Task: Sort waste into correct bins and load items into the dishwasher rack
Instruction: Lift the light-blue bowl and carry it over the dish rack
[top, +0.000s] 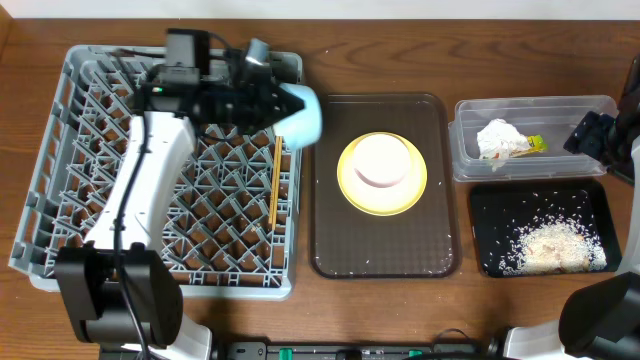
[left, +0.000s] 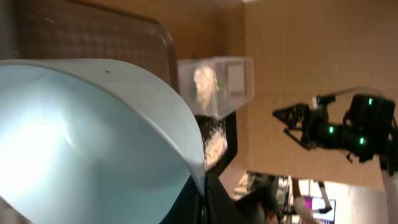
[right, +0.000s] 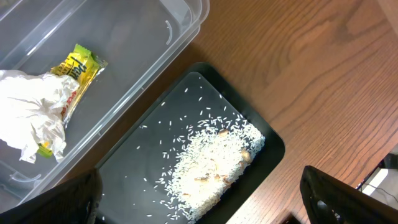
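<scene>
My left gripper (top: 268, 102) is shut on the rim of the light blue bowl (top: 303, 115), holding it tipped on its side above the right edge of the grey dishwasher rack (top: 60, 200). The bowl fills the lower left of the left wrist view (left: 81, 137). A wooden chopstick (top: 274, 180) lies in the rack. The yellow plate (top: 350, 190) sits on the brown serving tray (top: 330, 240) with a white bowl (top: 381, 160) on it. The clear tub (top: 530, 108) holds the white napkin (right: 31, 112) and yellow-green packet (right: 78, 68). The black tray (right: 161, 162) holds rice scraps (right: 211, 162). My right gripper (right: 199, 205) is open above the black tray.
The wooden table (top: 470, 40) runs behind the containers. The right arm (top: 610, 135) hangs at the far right edge beside the clear tub. The brown serving tray lies between the rack and the two bins.
</scene>
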